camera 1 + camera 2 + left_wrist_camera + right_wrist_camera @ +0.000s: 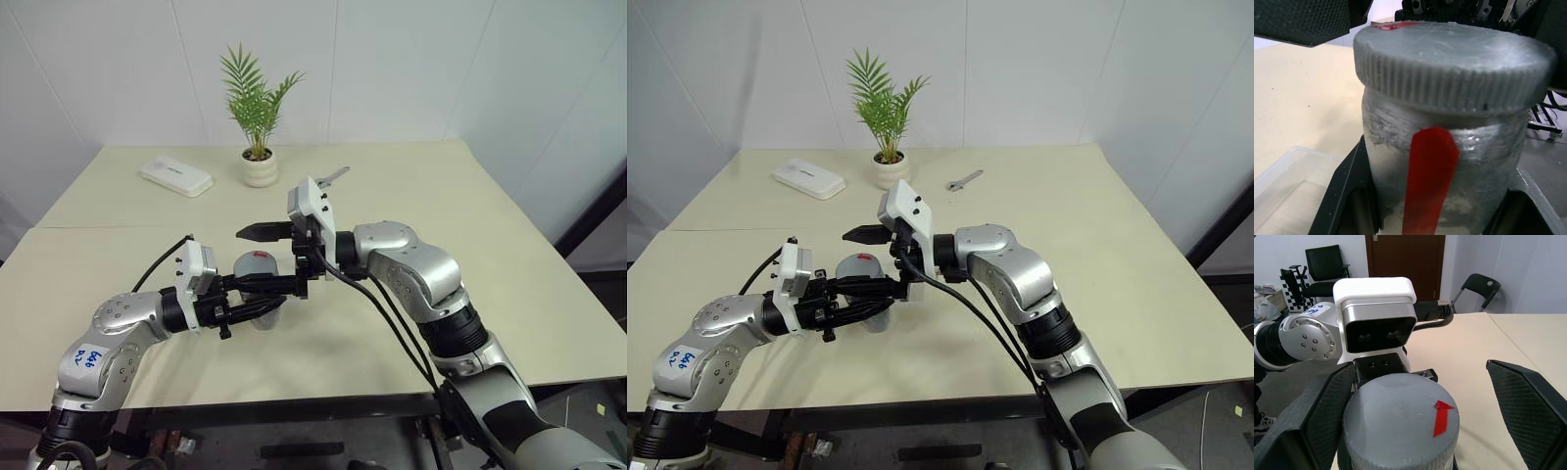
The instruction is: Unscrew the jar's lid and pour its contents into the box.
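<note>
Step in hand: getting the right claw (1415, 396) onto the lid (1400, 423) to unscrew it; lid is on, so nothing is poured yet.
Left claw (1437, 205): shut on the jar (1449, 161), fingers on either side of its body below the cap, holding it upright above the tabletop (509, 235), near the front edge and left of centre.
Right claw: jaws wide apart, one finger (1528, 401) on each side of the lid, neither touching it; it holds nothing.
How to do it well: I judge the right claw should centre on the cap and close squarely on the ribbed rim, not the jar's neck, then turn while the left grip stays firm so the jar does not spin with it.
Jar contents: walls look cloudy; the dark bits cannot be made out.
Box (1283, 191): clear and shallow, on the tabletop just below and beside the jar; what shows of it looks empty.
Pour, later: tilt low over the box.
</note>
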